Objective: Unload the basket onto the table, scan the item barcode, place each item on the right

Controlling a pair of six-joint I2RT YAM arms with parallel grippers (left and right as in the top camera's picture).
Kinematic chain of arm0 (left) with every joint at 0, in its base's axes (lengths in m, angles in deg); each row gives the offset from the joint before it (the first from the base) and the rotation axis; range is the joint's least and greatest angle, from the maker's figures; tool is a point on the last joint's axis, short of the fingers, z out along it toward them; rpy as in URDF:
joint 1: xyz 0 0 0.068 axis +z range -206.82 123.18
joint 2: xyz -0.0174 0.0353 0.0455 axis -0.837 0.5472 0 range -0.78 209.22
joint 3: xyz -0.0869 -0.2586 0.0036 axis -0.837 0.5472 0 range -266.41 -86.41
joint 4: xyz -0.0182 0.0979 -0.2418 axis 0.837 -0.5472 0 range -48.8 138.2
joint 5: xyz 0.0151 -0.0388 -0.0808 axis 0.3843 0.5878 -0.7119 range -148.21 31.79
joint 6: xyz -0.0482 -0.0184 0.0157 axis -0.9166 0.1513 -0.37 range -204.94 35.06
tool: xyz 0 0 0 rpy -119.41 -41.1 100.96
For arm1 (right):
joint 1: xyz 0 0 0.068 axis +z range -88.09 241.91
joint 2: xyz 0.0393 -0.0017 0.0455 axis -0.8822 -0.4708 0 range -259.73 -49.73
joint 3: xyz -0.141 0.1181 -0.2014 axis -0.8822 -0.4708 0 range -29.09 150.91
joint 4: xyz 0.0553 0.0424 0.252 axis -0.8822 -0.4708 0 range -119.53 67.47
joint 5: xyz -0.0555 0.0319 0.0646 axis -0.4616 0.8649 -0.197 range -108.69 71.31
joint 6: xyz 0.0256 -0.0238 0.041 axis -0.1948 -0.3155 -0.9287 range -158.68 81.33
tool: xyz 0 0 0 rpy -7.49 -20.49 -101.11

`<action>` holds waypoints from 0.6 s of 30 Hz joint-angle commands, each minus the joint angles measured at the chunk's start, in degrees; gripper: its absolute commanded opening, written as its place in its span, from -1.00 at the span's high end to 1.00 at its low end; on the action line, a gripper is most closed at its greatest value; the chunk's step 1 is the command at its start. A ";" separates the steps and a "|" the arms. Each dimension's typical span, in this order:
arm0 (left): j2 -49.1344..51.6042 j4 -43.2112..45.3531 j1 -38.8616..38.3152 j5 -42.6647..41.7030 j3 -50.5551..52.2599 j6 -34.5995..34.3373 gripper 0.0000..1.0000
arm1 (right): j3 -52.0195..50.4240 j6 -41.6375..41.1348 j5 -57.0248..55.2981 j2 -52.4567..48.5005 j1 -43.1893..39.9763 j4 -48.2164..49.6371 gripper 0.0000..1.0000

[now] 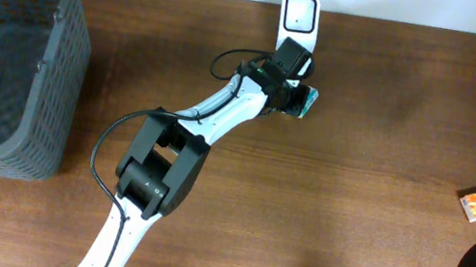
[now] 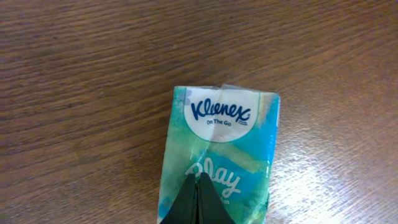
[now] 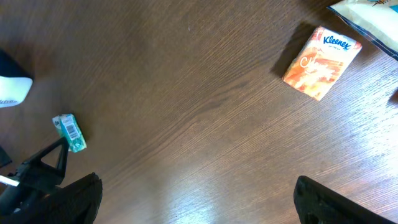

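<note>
Brown wood-grain table [image 1: 367, 127], pale wall along far edge. Grey mesh basket [image 1: 67, 44] at far-left corner. White scanner [image 1: 298, 16] stands at far edge, approx. centre.

L arm reaches across to scanner. Left gripper [image 2: 198, 190]: jaws together, pinched on one end of green tissue pack [image 2: 217, 143]. Pack label reads "Kleenex On The Go" in L wrist view. Pack sits just in front of the scanner's base; contact w/ scanner cannot be determined. Whether pack is clear of the tabletop: cannot tell. Barcode [image 3: 73, 130] visible on one face of pack in R wrist view.

Right gripper [image 3: 202, 196]: jaws wide apart, nothing between them, positioned over R side of table, well apart from scanner. Orange tissue pack [image 3: 322, 62] lies flat near R edge. Pale packet [image 3: 367, 9] just beside it, partly out of frame.
</note>
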 commanded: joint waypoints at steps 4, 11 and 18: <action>4.42 -2.36 0.46 4.74 -0.48 0.92 1.00 | 0.22 -0.02 0.31 -0.37 -0.07 -0.11 -0.97; 4.46 -6.54 0.44 7.04 -0.46 0.87 1.00 | 0.22 -0.02 0.31 -0.37 -0.07 -0.11 -0.97; 4.44 -10.93 -0.79 3.10 -0.48 0.42 1.00 | 0.22 -0.02 0.31 -0.37 -0.07 -0.13 -0.97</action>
